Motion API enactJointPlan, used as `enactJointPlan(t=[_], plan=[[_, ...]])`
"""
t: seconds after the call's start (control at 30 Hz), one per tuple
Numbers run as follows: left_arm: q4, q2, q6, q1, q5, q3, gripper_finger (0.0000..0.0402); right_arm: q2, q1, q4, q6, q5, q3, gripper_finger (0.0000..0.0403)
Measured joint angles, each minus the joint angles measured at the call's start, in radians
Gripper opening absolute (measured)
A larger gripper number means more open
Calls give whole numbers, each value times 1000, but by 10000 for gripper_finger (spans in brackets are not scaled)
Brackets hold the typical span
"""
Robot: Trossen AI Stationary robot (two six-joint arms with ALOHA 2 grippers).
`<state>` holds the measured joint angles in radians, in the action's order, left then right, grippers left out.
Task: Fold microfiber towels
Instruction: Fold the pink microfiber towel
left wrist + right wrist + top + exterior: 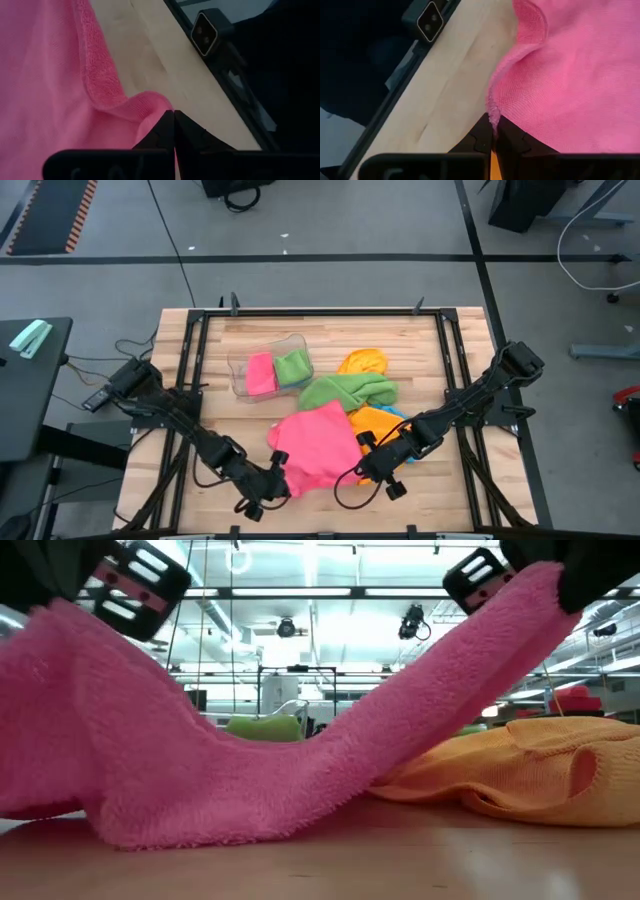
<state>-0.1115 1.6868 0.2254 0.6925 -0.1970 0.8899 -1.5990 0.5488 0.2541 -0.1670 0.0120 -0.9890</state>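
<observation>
Near the table's (200,370) front edge a spread towel (315,445) lies between both hands, other towels (365,390) behind it.

A robotics lab or workshop; the wooden surface (330,330) sits in a black metal frame (320,311) on a grey concrete floor (330,280), marked with black tape lines (300,257) and an orange-and-black hazard strip (82,215); loose cables (170,240) trail across the floor; the low view shows an open hall with long ceiling strip lights (330,592) and hanging equipment (413,620); a dark side table (30,380) stands beside the frame.
</observation>
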Motion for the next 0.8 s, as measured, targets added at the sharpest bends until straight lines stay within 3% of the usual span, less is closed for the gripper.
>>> enactJointPlan(t=[0.47, 0.8], plan=[[-90, 49, -1, -47, -1, 0, 5, -8, -1, 19, -112, 38, 44, 23], [-130, 49, -28, -23, -6, 0, 7, -5, -3, 25, -148, 86, 10, 23]])
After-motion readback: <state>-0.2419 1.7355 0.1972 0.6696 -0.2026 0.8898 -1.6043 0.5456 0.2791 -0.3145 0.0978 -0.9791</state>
